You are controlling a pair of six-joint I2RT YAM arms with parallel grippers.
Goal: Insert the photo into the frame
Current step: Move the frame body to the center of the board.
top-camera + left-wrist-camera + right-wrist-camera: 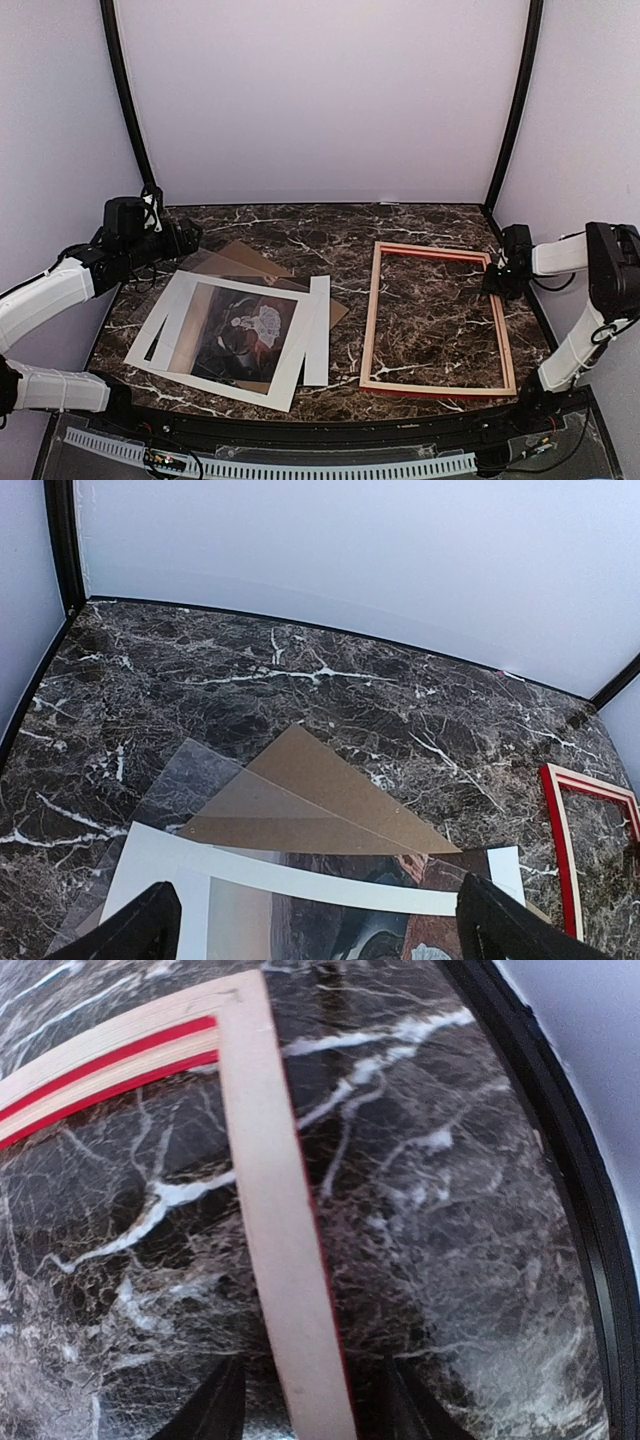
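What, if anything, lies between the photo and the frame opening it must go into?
A white mat, which lies over the photo. Beyond that, only bare marble reaches the frame, whose opening shows only marble. The right gripper straddles the frame's right rail, off that path.

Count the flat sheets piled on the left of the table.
4: a white mat on top, the photo under it, a brown board behind, a clear sheet farthest left. More may be hidden beneath.

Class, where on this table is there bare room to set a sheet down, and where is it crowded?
Bare: the far strip of table along the back wall, and inside the frame. Crowded: the left, under photo, mat and board.
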